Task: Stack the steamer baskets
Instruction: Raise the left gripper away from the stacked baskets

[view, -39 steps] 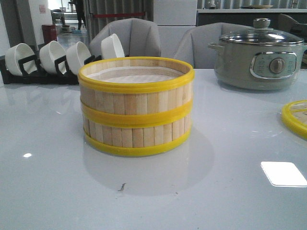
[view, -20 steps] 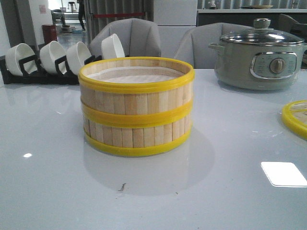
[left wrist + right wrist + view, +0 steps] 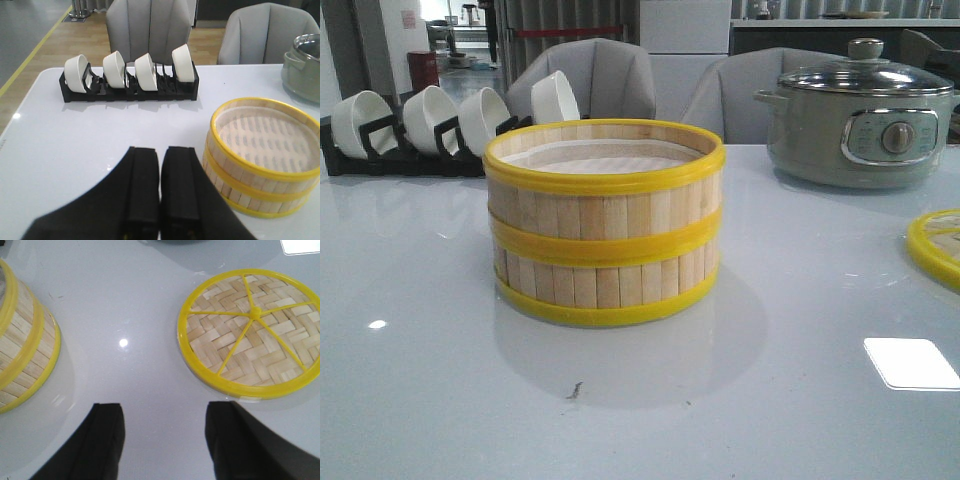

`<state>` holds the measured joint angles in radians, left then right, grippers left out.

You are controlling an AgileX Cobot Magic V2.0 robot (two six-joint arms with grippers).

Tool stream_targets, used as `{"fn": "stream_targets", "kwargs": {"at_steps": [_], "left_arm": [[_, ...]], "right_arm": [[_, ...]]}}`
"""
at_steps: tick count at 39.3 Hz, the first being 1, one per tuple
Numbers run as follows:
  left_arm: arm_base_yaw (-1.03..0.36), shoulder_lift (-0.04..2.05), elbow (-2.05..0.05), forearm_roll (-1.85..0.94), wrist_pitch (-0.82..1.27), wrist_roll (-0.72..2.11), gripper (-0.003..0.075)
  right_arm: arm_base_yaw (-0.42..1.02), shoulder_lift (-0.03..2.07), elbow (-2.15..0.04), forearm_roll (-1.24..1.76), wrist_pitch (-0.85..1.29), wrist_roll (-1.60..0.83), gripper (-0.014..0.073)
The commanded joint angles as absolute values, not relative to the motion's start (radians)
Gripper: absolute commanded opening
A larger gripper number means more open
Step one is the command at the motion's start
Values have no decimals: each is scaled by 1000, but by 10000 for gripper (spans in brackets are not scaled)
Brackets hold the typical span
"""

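Two steamer baskets (image 3: 604, 222) stand stacked one on the other at the table's middle, bamboo slats with yellow rims and a pale liner inside. The stack also shows in the left wrist view (image 3: 262, 155) and at the edge of the right wrist view (image 3: 22, 347). My left gripper (image 3: 161, 152) is shut and empty, above the table beside the stack. My right gripper (image 3: 164, 410) is open and empty, above bare table between the stack and the woven lid (image 3: 252, 332). Neither gripper shows in the front view.
A grey-green electric pot (image 3: 865, 115) with a glass lid stands at the back right. A black rack with several white bowls (image 3: 415, 125) stands at the back left. The flat woven lid lies at the right edge (image 3: 938, 245). Grey chairs stand behind the table.
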<state>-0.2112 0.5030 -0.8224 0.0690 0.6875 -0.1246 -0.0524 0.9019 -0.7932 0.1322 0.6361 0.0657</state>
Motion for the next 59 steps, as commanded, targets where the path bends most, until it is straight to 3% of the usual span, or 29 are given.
{"fn": "stream_targets", "kwargs": {"at_steps": [1,20,59], "left_arm": [[-210,455,-772,67,576,-141,103],[-210,434,-574,59,493,-150,103],[-210,436,-566,88,485,-150,103]], "right_arm": [[-53,895,-830,124,569,57,478],[-53,895,-830,124,570,57,478],[-53,895,-830,124,568,57,478]]}}
